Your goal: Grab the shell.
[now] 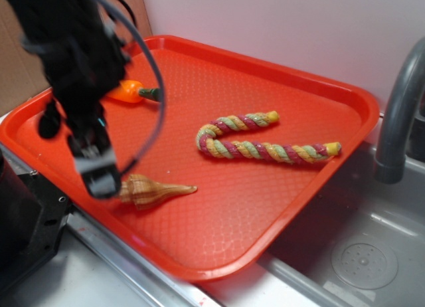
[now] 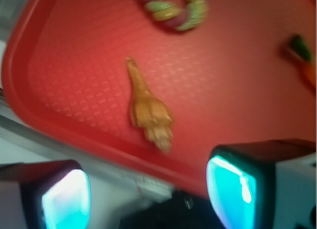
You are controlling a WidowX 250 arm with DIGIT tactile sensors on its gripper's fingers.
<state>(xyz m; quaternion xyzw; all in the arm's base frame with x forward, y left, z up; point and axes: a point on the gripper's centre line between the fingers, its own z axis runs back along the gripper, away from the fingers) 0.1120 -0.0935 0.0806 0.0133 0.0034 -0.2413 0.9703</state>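
Note:
The tan-and-brown ribbed shell [image 1: 151, 190] lies flat on the red tray [image 1: 279, 207] near its front-left edge, thin point toward the right. In the wrist view the shell [image 2: 147, 112] lies ahead of the jaws with its point away from me. My gripper [image 1: 99, 176] hangs just left of the shell's broad end, above the tray's front rim. From the wrist camera my gripper [image 2: 148, 194] is open, its two cyan pads [image 2: 233, 187] wide apart with nothing between them. The picture is motion-blurred.
A twisted multicoloured rope [image 1: 260, 139] lies curled in the tray's middle-right. An orange carrot toy [image 1: 129, 91] with a green end sits at the back left, partly behind my arm. A grey faucet [image 1: 397, 114] and sink basin [image 1: 362, 260] stand to the right.

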